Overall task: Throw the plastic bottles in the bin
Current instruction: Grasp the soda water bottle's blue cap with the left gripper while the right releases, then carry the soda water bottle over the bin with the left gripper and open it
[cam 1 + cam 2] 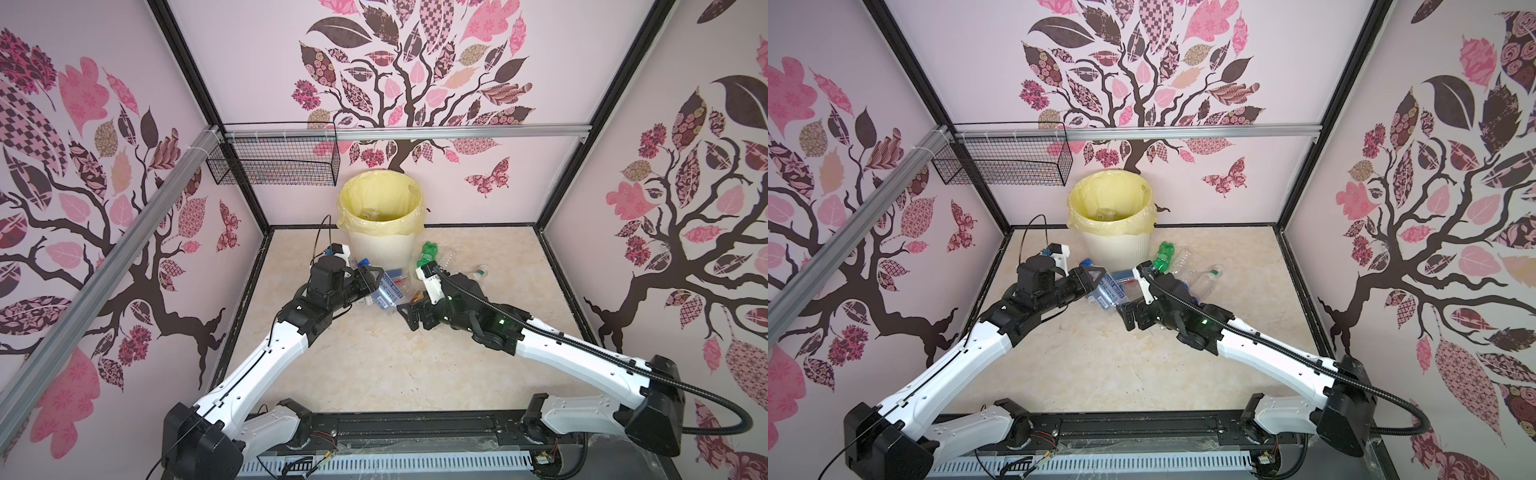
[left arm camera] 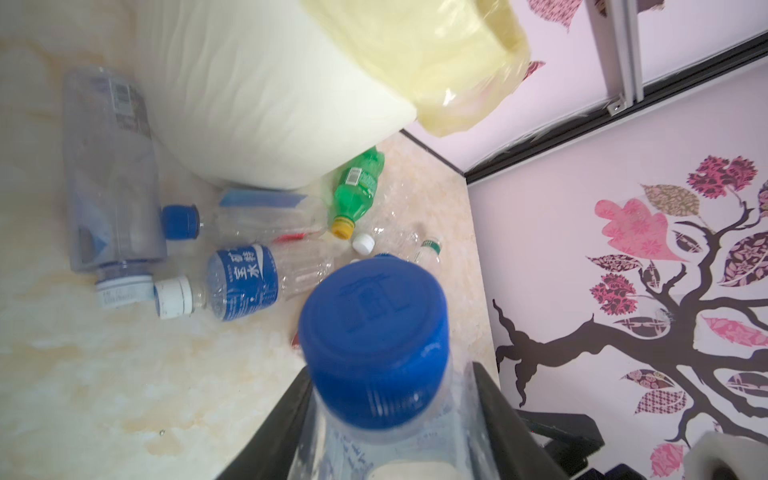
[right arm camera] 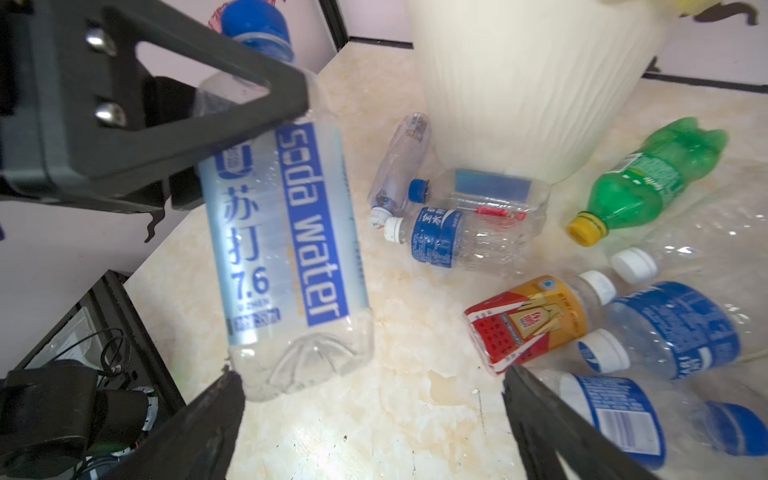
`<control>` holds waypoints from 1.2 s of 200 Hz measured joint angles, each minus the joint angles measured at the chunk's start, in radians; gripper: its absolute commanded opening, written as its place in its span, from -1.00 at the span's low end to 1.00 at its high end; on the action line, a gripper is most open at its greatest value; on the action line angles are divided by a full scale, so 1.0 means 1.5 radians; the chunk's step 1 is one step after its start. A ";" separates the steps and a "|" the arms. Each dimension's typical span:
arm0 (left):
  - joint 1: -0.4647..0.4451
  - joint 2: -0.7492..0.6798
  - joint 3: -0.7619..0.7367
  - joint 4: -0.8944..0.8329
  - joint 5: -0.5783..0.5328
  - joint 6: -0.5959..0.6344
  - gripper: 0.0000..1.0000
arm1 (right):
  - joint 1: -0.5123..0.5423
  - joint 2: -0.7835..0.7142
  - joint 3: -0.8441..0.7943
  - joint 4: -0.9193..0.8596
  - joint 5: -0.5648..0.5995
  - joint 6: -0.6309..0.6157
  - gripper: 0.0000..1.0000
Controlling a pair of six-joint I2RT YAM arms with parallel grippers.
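1. Left gripper: clamped on one clear, blue-capped "soda water" plastic bottle, in front of the round cream ribbed bin.
2. Right gripper: jaws spread wide, empty, beside that bottle's base.
3. Lying by the bin, right wrist view: one green bottle, one amber-red labelled bottle, six clear bottles.

Top views: high, facing down over the whole scene; near-identical coverage.
Left wrist: very close behind the clear plastic blue-capped soda water bottle.
Right wrist: low, close; shares that bottle.
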 measured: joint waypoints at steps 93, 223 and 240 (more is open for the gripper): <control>0.001 0.132 0.313 -0.093 -0.135 0.132 -0.04 | -0.041 -0.003 0.212 -0.041 0.049 -0.073 0.99; 0.001 0.245 0.600 0.039 -0.270 0.370 -0.05 | -0.102 0.160 0.520 -0.088 0.054 -0.082 0.99; 0.001 0.255 0.629 0.072 -0.270 0.400 -0.05 | -0.106 0.162 0.526 -0.088 0.053 -0.084 0.99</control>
